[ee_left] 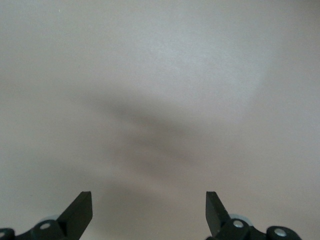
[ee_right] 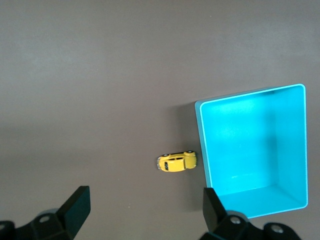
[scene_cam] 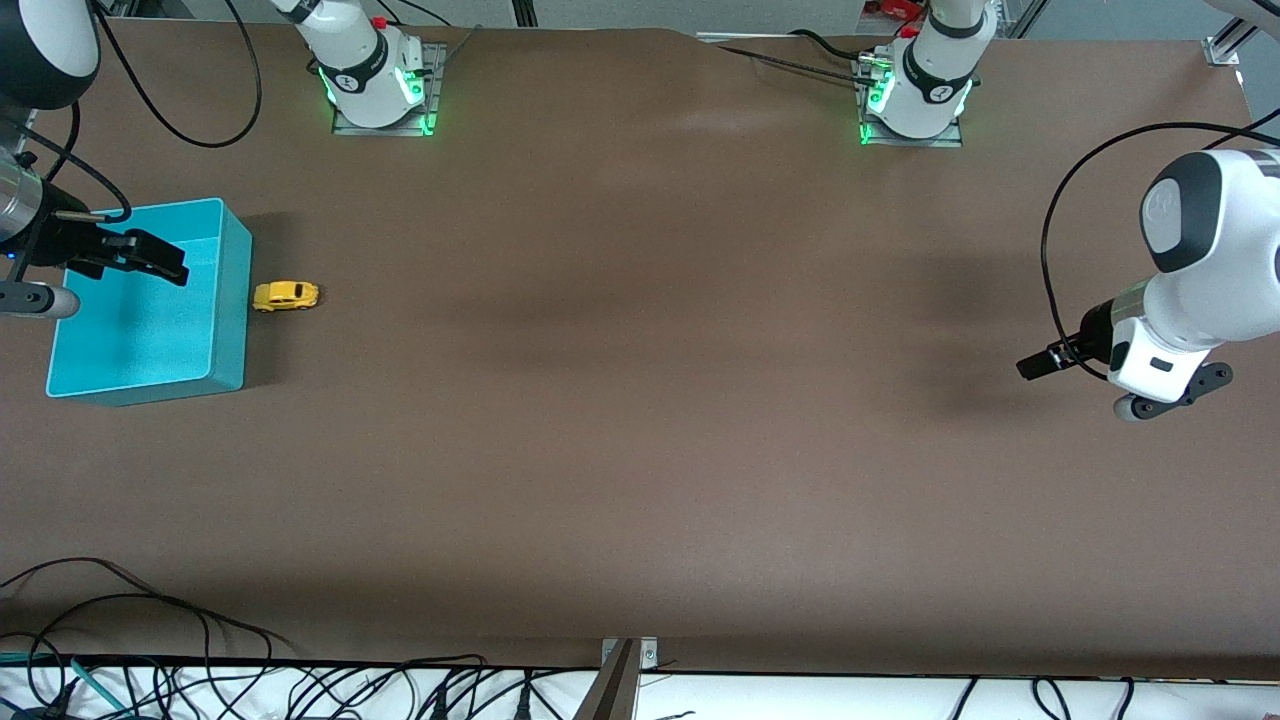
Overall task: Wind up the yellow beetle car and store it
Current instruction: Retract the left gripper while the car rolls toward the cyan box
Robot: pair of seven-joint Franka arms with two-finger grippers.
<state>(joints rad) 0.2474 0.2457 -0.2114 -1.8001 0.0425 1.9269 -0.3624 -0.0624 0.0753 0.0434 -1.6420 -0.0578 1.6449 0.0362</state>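
Yellow beetle car (scene_cam: pixel 285 295) parked beside teal box (scene_cam: pixel 228 300) wall, handy for storing. Right gripper (scene_cam: pixel 140 255) over box, left gripper (scene_cam: pixel 1040 362) moving above open worktop; both wide open, empty.

A brown worktop (scene_cam: pixel 640 400) carries a teal box (scene_cam: pixel 225 300) at the right arm's end. The yellow beetle car (scene_cam: pixel 286 295) sits on the worktop just beside the box, on its wheels.

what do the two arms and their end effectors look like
Both arms are glossy white with dark grey joint caps and black cables looping off them. Their bases glow green. The left end effector and right end effector each have black, wedge-shaped fingers on a dark mount.
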